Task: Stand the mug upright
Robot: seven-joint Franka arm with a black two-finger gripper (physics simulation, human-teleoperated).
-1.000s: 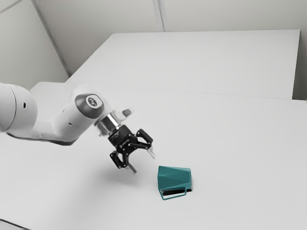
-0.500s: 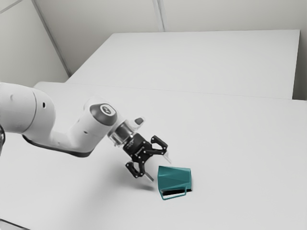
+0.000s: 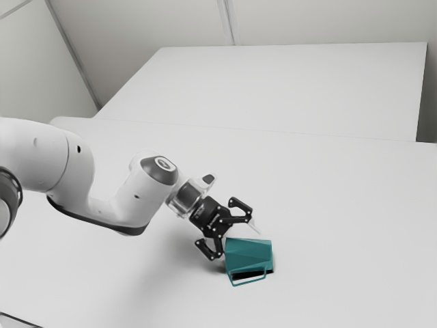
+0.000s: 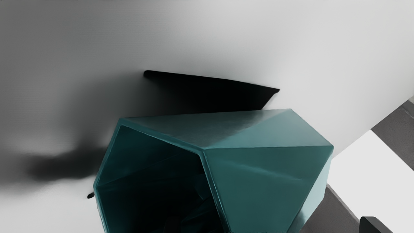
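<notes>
Across the exterior view stretched a white table [image 3: 341, 191]. From nine o'clock reached the white arm [image 3: 143, 198], its black gripper [image 3: 239, 242] spread wide beside the teal mug [image 3: 249, 254], which lay sideways near five o'clock, mouth [image 4: 148, 168] toward nine, handle [image 3: 249, 281] toward six.

The glossy white arm with dark grey joint caps [image 3: 51, 156] enters from the exterior view's left, dips at a bend, rises to the wrist [image 3: 158, 169], then slants downward toward the exterior view's right. Past a silvery collar [image 3: 184, 197], the black two-finger gripper [image 3: 241, 244] tilts down, its fingers [image 3: 239, 205] spread wide apart.
</notes>
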